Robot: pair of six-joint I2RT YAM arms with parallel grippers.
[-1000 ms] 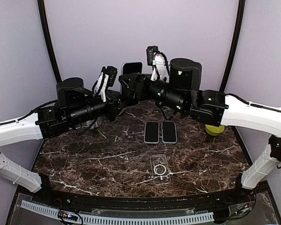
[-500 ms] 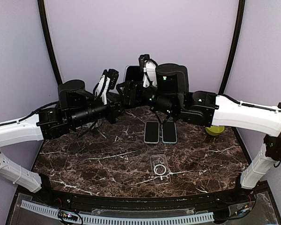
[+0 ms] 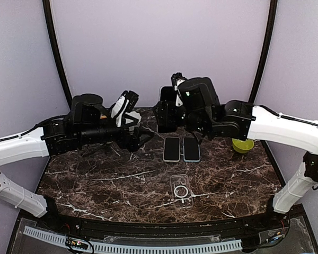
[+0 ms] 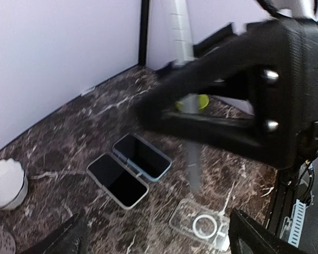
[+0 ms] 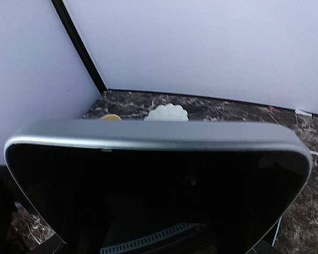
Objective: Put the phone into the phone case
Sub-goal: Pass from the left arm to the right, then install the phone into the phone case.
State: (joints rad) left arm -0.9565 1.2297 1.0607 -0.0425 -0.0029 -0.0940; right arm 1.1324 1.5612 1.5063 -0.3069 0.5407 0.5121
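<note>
Left gripper (image 4: 159,221): spread wide and empty. Its two dark fingers (image 4: 69,238) sat at the bottom corners of its own wrist view and touched nothing.
Right gripper (image 3: 166,114): clamped on the held phone (image 5: 159,180), with its fingers mostly hidden behind the handset.
Held phone: up off the marble table (image 3: 95,180) and right against the right wrist camera. It had a dark glass face and a rounded silver frame, and it filled the lower half of that view.
Clear phone case (image 3: 181,190): flat on the table, below both grippers and nearer the arm bases, well apart from the held phone. It was see-through with a white ring in its back.
Right wrist view alone: showed the held phone plainly. From overhead I could pick out only its dark upright shape and pale rim against the black gripper.
Left wrist view alone: showed how far the left fingers stood apart. The right arm's black body was blurred across the upper part.
Between right gripper and case: a grey-framed phone (image 3: 171,148) and a blue-framed phone (image 3: 191,149), just beside each other with screens up.
Off to the sides: a white fluted cup (image 4: 6,182) lay just behind the left gripper's fingers. A yellow-green bowl (image 3: 243,145) lay partly under the right arm.
</note>
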